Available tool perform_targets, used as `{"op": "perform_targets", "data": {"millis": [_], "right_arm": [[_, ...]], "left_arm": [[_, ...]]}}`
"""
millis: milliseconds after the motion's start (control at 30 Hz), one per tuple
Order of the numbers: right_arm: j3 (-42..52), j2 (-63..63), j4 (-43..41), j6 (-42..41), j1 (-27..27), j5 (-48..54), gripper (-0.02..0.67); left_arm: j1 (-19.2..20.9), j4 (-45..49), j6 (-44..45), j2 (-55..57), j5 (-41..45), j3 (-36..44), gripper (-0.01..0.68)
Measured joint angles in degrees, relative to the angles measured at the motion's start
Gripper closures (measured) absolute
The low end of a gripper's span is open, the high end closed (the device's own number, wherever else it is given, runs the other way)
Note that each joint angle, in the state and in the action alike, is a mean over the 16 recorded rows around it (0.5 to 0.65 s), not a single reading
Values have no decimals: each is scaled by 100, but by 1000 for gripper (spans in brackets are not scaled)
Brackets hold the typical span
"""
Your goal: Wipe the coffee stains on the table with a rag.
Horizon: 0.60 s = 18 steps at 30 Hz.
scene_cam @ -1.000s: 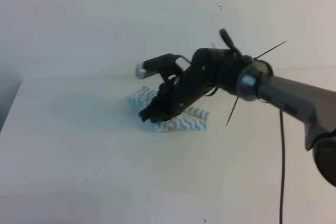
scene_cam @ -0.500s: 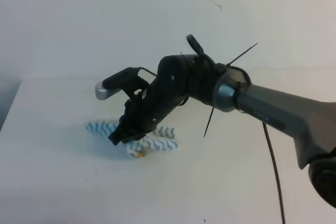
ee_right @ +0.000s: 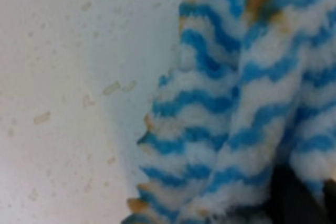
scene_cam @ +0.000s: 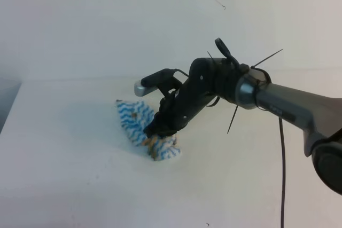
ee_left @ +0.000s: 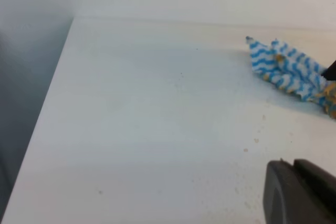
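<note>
One right pincer (scene_cam: 155,131), pressed together on the blue-and-white striped rag (scene_cam: 140,127), holds that bunched, brown-smudged cloth down on the white tabletop (scene_cam: 64,148), while the left pincer (ee_left: 299,192) sits well away from it, its state unclear.

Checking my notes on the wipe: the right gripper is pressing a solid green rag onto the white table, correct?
Not quite. The rag is not solid green: it has blue and white wavy stripes with brownish smudges, clearest in the right wrist view. The rest holds: the right gripper is shut on it, pressing it onto the white table.
</note>
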Motion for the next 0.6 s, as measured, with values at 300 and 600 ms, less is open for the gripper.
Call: {"op": "perform_targets", "data": {"millis": [300,600], "right_arm": [[-29,340,489,-218,142,-134,641],[-54,398,497,-331,730,23,640]], "left_arm": [[-1,0,0,20,0,0,677],[-1,0,0,20,0,0,677]]}}
